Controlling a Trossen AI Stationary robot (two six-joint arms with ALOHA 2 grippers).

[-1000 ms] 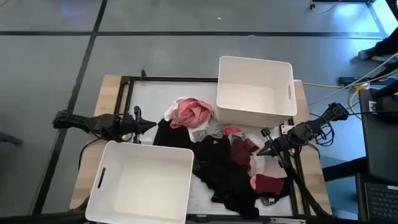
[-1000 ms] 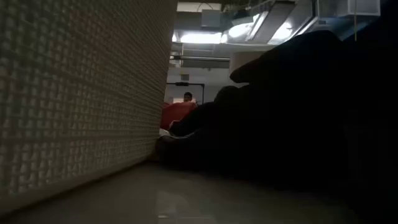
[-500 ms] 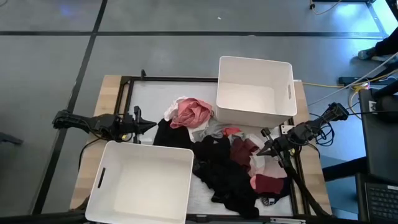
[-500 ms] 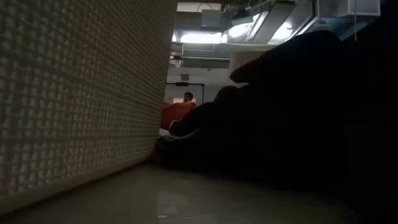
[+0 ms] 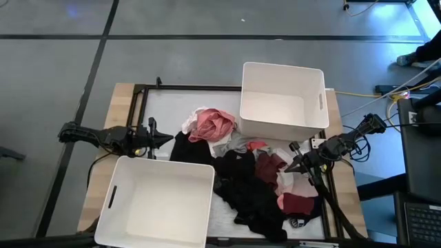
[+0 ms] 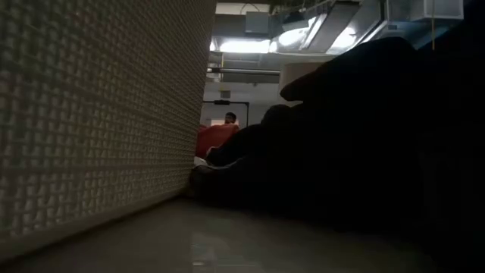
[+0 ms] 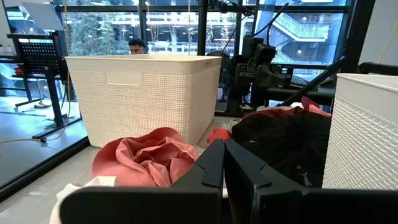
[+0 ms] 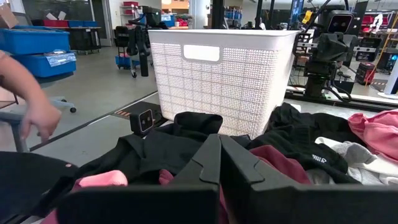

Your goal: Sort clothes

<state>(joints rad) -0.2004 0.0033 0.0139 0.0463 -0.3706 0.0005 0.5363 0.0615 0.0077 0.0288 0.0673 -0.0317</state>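
Observation:
The clothes lie in a loose heap on the table's middle and right: black pieces, a pink one, maroon ones, white and grey ones. My left gripper is shut at the table's left edge, level, pointing at the heap with the pink garment ahead of it. My right gripper is shut at the right edge, just above the heap's maroon and black pieces. Neither holds anything.
One white bin stands at the far right of the table, another white bin at the near left, its wall filling the low view's left. A person's hand shows beyond the table's edge in the right wrist view.

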